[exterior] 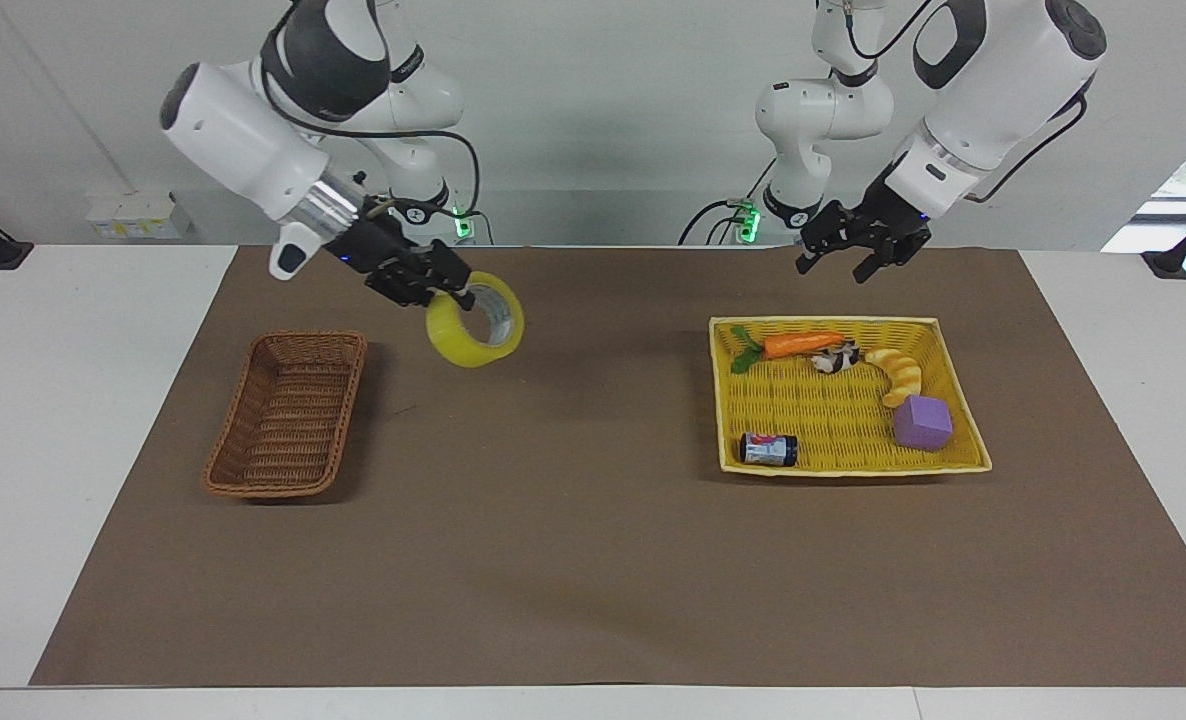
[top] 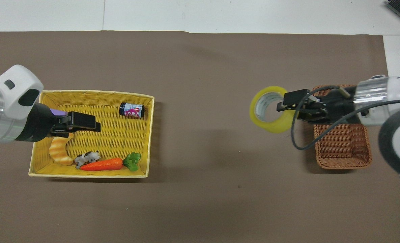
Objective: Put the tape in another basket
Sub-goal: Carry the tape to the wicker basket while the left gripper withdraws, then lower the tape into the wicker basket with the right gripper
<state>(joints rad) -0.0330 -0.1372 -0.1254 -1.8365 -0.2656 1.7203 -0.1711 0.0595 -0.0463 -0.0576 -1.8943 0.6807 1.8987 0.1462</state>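
The tape (exterior: pixel 453 340) is a yellow roll with a grey-white core, also in the overhead view (top: pixel 273 127). My right gripper (exterior: pixel 453 290) is shut on its rim and holds it in the air over the brown mat, just beside the brown wicker basket (exterior: pixel 288 420) on the side toward the table's middle. In the overhead view the right gripper (top: pixel 284 104) reaches across the wicker basket (top: pixel 341 148), which is empty. My left gripper (exterior: pixel 858 250) is open and empty, raised over the yellow basket (exterior: pixel 823 410).
The yellow basket (top: pixel 119 135) holds a carrot (exterior: pixel 803 343), a croissant (exterior: pixel 898 375), a purple cube (exterior: pixel 921 422), a small dark can (exterior: pixel 768 449) and a small black-and-white figure (exterior: pixel 835 358). Brown mat (exterior: pixel 553 520) lies between the two baskets.
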